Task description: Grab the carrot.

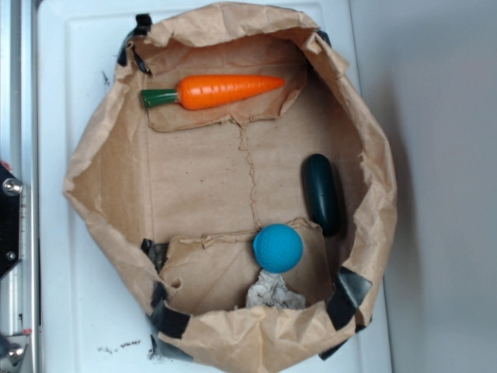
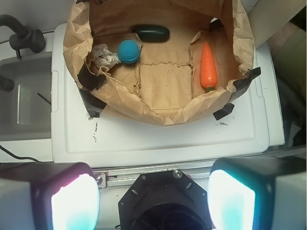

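Carrot [image 1: 221, 91] lying in paper bag [image 1: 365, 210], jaws spread wide, holding nothing

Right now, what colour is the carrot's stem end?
Dark green, clearest in the exterior view: carrot.

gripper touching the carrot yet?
Apart. The wrist view shows the gripper open at the bottom edge, outside the paper bag, with bare white surface between it and the carrot.
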`<state>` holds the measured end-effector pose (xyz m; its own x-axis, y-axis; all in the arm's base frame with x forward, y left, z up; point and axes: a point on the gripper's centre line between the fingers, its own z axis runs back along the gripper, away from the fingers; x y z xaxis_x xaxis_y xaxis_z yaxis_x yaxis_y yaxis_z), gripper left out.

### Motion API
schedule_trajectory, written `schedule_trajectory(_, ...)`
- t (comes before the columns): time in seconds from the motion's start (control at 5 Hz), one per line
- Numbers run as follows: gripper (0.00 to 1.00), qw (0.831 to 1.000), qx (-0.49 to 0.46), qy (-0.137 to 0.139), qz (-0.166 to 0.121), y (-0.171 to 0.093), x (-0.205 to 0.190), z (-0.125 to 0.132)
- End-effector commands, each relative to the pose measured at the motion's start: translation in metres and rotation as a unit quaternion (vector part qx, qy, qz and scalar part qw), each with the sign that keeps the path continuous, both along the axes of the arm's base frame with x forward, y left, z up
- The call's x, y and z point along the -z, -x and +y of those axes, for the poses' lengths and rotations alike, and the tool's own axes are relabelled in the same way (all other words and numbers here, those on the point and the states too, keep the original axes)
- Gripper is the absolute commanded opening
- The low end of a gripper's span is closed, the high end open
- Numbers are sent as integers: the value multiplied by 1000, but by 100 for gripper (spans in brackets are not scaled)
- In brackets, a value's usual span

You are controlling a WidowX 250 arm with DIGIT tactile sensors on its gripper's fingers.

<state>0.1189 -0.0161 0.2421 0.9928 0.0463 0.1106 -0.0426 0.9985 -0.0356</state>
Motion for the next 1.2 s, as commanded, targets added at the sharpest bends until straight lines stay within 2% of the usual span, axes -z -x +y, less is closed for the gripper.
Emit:
schedule_trajectory(0.0, 100, 1000, 0, 0, 0, 0, 0, 0)
schedule_trajectory(0.2, 100, 999, -19, 11, -39, -23, 0, -2)
schedule_trajectory(0.4, 100, 999, -36, 9, -37, -53, 2, -8)
schedule_trajectory(0.6, 100, 999, -21, 15, -32, -82, 14, 1)
schedule_trajectory(0.8, 100, 1000, 14, 15, -20, -112, 35, 17)
schedule_trajectory(1.0, 100, 997, 72, 29, -22, -124, 55, 38)
